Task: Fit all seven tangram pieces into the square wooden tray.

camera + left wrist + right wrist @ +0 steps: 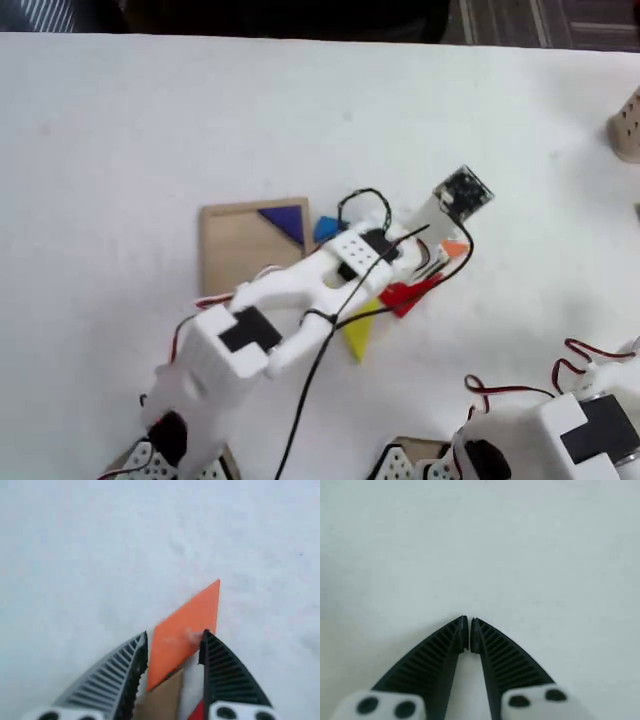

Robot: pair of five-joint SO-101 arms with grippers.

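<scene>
The square wooden tray (232, 255) lies at mid-table with a dark blue triangle (285, 222) in its far right corner. A light blue piece (327, 229) sits just right of the tray. A red piece (405, 293) and a yellow triangle (360, 335) lie under my left arm. My left gripper (175, 636) is open over the orange parallelogram (187, 625), its fingers apart; the orange piece (455, 247) rests low on the white table. A tan piece (162, 700) shows beneath it. My right gripper (469, 625) is shut over bare table.
The right arm's base (560, 440) stands at the near right edge. A pale wooden object with holes (627, 125) stands at the far right. The white table stretches open behind and to the left of the tray.
</scene>
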